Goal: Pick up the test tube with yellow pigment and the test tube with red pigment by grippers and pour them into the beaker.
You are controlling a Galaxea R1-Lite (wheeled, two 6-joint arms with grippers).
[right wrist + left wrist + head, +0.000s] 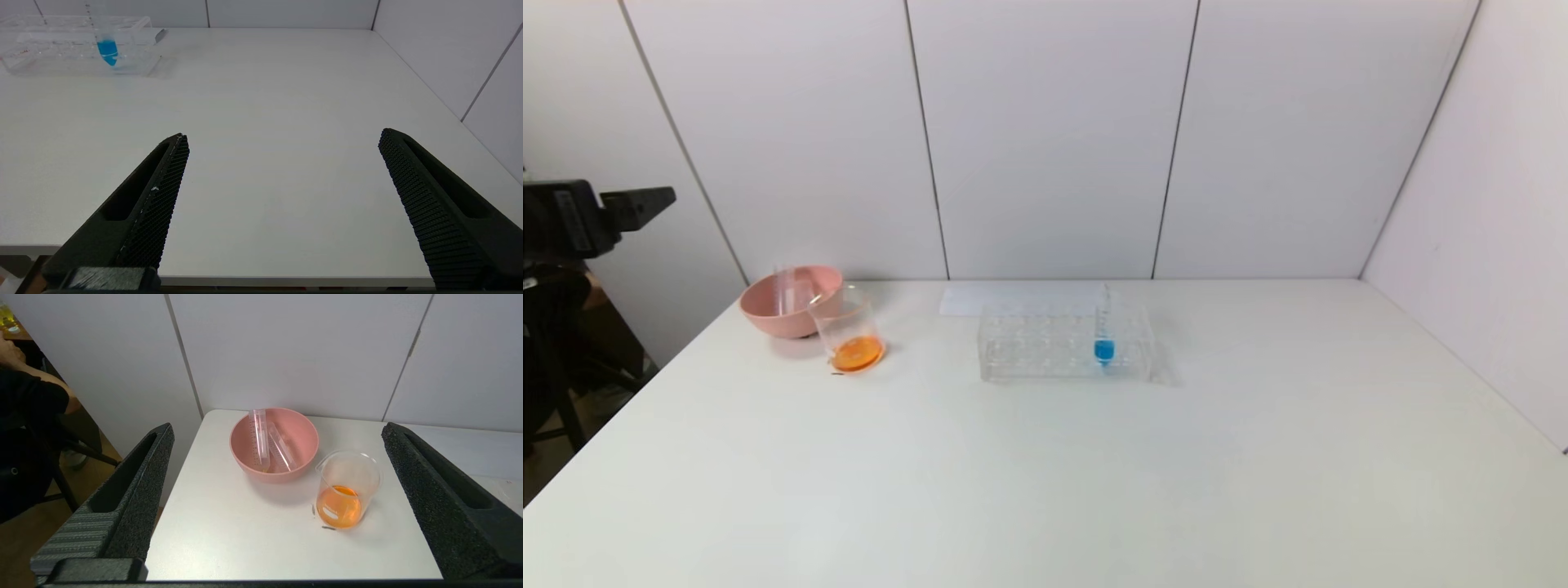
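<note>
The beaker (849,331) (347,490) stands at the table's far left and holds orange liquid. Right behind it is a pink bowl (768,314) (306,435) with two clear tubes lying in it. One tube (259,437) has a faint yellow trace at its tip. The other tube (282,448) shows no colour, and no red liquid is visible in any tube. My left gripper (278,425) is open and empty, held back off the table edge and facing the bowl and beaker. My right gripper (282,134) is open and empty over the table's near right edge. Only my left gripper shows in the head view.
A clear tube rack (1045,347) (61,57) stands mid-table at the back with a blue-liquid tube (1103,349) (108,49) upright in it. My left gripper is off the table's left side, and a seated person (28,400) is there too.
</note>
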